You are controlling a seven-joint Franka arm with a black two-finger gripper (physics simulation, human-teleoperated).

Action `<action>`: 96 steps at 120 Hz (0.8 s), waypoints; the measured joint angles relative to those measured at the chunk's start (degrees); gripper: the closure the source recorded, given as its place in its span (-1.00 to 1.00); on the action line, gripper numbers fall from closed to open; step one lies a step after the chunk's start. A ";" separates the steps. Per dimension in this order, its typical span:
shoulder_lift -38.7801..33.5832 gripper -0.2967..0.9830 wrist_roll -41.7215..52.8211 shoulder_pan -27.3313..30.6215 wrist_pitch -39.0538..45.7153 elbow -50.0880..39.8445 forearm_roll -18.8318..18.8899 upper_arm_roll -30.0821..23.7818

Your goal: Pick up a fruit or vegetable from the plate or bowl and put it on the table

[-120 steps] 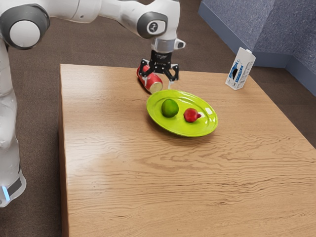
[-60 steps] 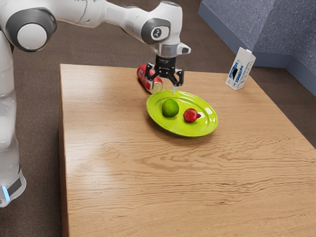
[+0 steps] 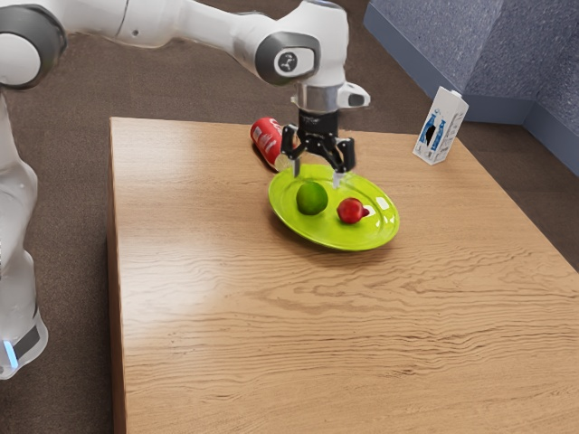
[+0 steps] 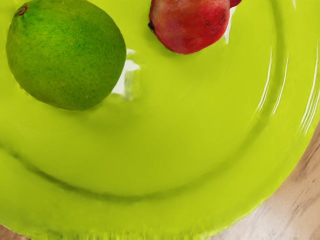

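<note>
My gripper is open above the far part of the lime-green plate, its fingers spread with nothing between them. On the plate lie a green lime-like fruit and, toward the exterior view's right, a small red fruit like a pomegranate. Neither fruit is touched by the fingers. In the wrist view the green fruit and the red fruit rest apart on the plate's shiny surface.
A red can lies on its side behind the plate, close to the gripper. A white carton stands near the far edge at the exterior view's right. The wooden table extends around them.
My open gripper has travelled toward the exterior view's right and nearer the camera, from beside the red can to over the plate. The fruits, plate, can and carton have stayed put.
</note>
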 joint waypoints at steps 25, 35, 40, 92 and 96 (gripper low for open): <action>-3.29 -0.54 -1.52 8.85 0.41 -5.99 2.54 -3.29; -1.77 -0.54 -1.92 9.02 0.96 -5.96 2.62 -3.36; -0.63 -0.54 -2.02 9.43 1.19 -5.70 2.41 -3.39; 5.19 -0.54 -2.59 9.82 3.64 -2.36 0.91 -4.27; 5.33 -0.54 -2.62 9.72 3.73 -2.30 0.83 -4.30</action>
